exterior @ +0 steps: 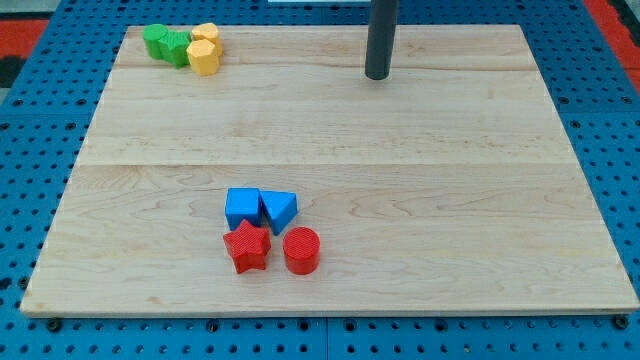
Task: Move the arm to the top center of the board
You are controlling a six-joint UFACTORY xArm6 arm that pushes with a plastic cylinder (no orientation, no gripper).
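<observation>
Tip (377,76) of your rod sits near the top edge of the board (480,200), a little to the view's right of centre; the goal spot lies just leftward. No hand to open or close. Wooden bench is bare there; green (166,44) and yellow blocks stand well apart from blue and red ones.

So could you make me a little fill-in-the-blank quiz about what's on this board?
1. My tip rests near the view's ____ edge of the board.
2. The red star sits beside a red ____.
3. The blue cube touches a blue ____.
4. The green blocks sit in the top-left corner beside the ____ ones.

Missing words: top; cylinder; triangle; yellow
</observation>
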